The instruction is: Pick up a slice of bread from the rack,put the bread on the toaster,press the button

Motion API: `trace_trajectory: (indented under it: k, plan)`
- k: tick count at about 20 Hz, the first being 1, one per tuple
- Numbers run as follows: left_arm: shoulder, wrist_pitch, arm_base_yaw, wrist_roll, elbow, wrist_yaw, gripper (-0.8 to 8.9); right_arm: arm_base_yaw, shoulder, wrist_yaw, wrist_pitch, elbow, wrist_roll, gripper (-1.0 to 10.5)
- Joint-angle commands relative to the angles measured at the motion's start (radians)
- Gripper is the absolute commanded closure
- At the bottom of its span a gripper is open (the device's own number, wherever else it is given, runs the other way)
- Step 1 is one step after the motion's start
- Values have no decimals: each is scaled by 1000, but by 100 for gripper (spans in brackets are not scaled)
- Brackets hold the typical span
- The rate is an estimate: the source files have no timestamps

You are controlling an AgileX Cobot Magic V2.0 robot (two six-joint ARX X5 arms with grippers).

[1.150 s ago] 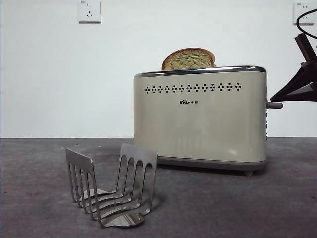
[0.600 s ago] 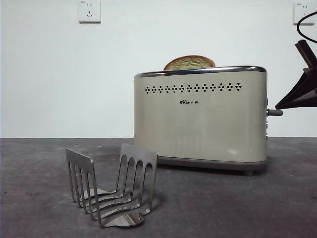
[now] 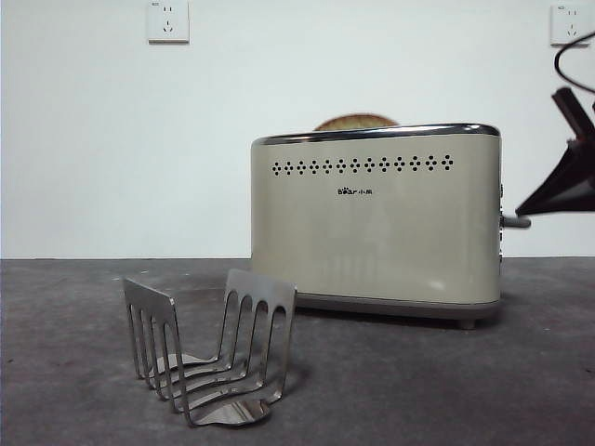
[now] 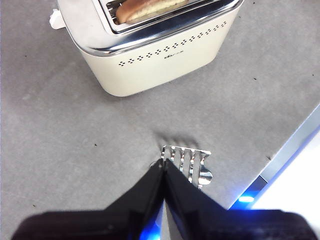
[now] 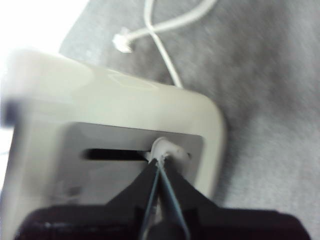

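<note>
1. Black right gripper (image 5: 159, 162), jaws together, presses the lever (image 3: 517, 222) at the toaster's (image 3: 372, 232) narrow end; it may slip off the small knob.
2. Bread (image 3: 356, 122) sits low in the slot; unlatched, it could pop up.
3. Left gripper (image 4: 164, 167), pinched together, waits above the rack (image 3: 212, 344) near the table's front edge.

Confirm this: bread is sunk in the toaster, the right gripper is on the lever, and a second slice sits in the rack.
One thing is wrong: the rack holds no slice, as the front view shows. The rest stands: the bread is sunk low in the toaster, and the right gripper, jaws shut, is on the lever.
</note>
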Motion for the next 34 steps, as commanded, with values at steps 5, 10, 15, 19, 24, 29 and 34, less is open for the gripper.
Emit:
trace_trajectory:
  k: [5,10,15,19,24,29,34]
  plan:
    - [-5,2,3,-6,-5,-4,817,8,47,58,-65,-14,-69,954]
    - [-5,2,3,-6,-5,-4,817,10,51,80,-68,-14,-71,955]
    - [-5,2,3,-6,-5,-4,817,16,93,90,-68,-14,-71,954]
    - [-5,2,3,-6,-5,-4,817,16,111,91,-77,-14,-83,954]
    - [-5,2,3,-5,-5,-4,817,16,111,137,-93,-14,-95,954]
    - [-5,2,3,-5,-5,-4,817,16,111,135,-100,-14,-101,954]
    - [-5,2,3,-5,-5,-4,817,16,110,80,-74,-12,-97,954]
